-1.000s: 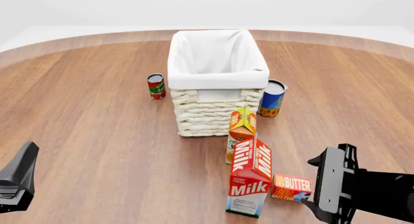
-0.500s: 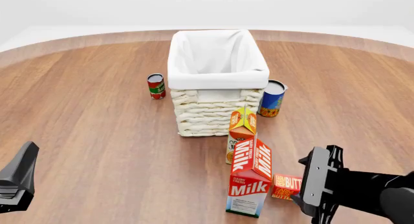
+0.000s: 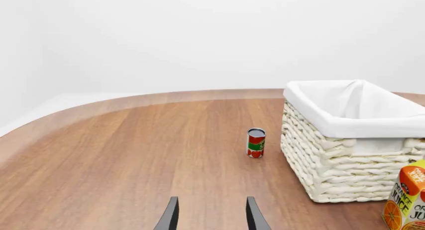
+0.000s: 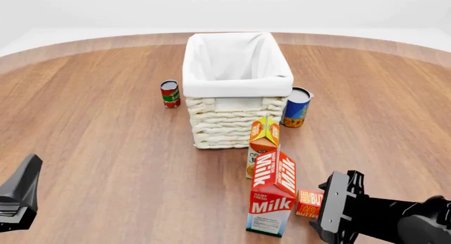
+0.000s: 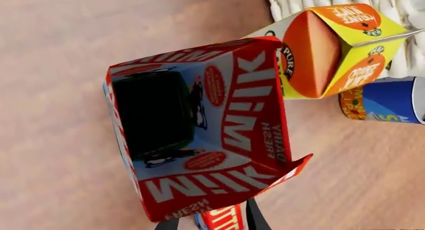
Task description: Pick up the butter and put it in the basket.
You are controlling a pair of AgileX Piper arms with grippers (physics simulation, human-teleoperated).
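1. While the butter (image 4: 310, 203) lies flat on the tabletop (image 4: 105, 149), just beside the milk carton (image 4: 273, 194) on its right, the step in hand looks like the approach to a grasp; nothing is lifted yet.
2. The right tool (image 4: 337, 215) sits low over the butter's right end and hides part of the box. In the right wrist view its two fingertips (image 5: 254, 221) stand slightly apart on either side of the butter (image 5: 222, 221), so it reads as open and not yet clamped.
3. The left tool (image 3: 211, 217) is parked near the tabletop's left edge, its fingers parted and holding nothing.
4. The basket (image 4: 237, 80) stands well beyond, behind the juice carton (image 4: 264, 143), its liner empty as far as can be seen.
5. Next, I judge, the right tool must close on the box without nudging the milk carton, then rise clear of both cartons before carrying toward the basket.
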